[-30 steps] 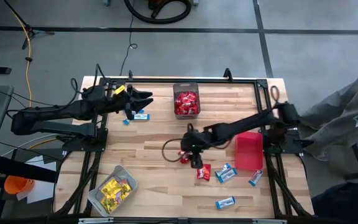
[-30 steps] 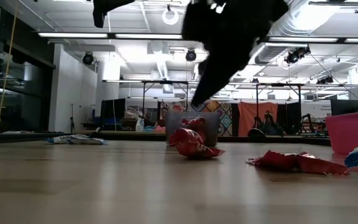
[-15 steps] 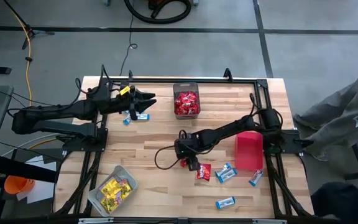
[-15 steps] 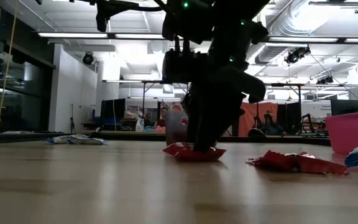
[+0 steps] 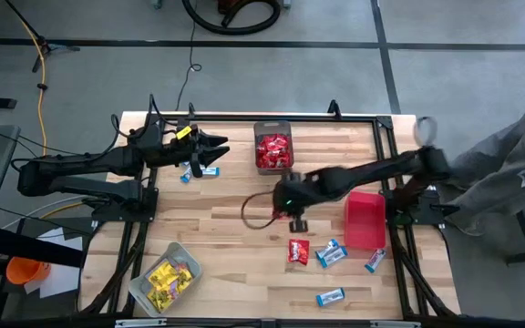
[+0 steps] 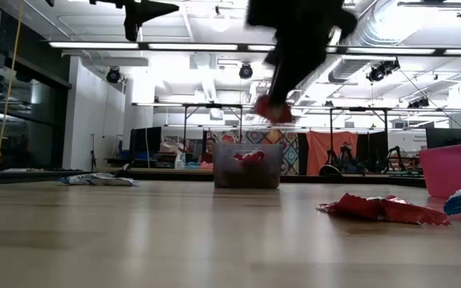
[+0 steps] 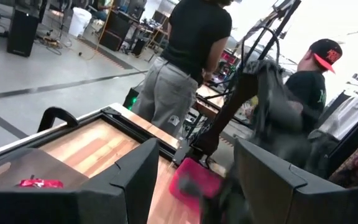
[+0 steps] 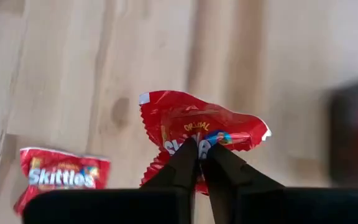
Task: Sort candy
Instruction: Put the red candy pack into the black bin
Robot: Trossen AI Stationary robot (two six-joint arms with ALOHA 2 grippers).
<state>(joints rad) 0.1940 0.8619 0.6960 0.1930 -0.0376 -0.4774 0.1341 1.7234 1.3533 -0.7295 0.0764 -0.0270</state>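
A: Starting at the lower edge of the overhead shot: a clear grey bin (image 5: pixel 164 278) of yellow candy sits lower left, and a blue-and-white packet (image 5: pixel 330 296) lies alone lower centre-right

B: Just above that, a red packet (image 5: pixel 298 251) flat on the wooden table (image 5: pixel 217 237), with three more blue-and-white packets (image 5: pixel 332 253) to its right, one of them near the red bin (image 5: pixel 365 220)

A: And the action's dead centre: the right gripper (image 5: pixel 293 206) is up off the wood, fingers clamped tight on a red candy (image 8: pixel 194 130)

B: The wrist camera shows it plainly: both dark fingertips (image 8: pixel 188 160) pinched together on the crumpled wrapper, the red packet on the table showing at lower left of that frame

A: From table height the candy hangs in the air at upper centre, above the dark plastic bin (image 6: pixel 247 166)

B: That plastic bin sits upper centre in the overhead, already holding red packets

A: Over at upper left, the left gripper (image 5: pixel 215 146) hovers with its fingers half open, nothing between them, blue-and-white candy (image 5: pixel 203 170) on the wood just beside it

B: Farthest back, two people stand beyond the table in the left wrist view
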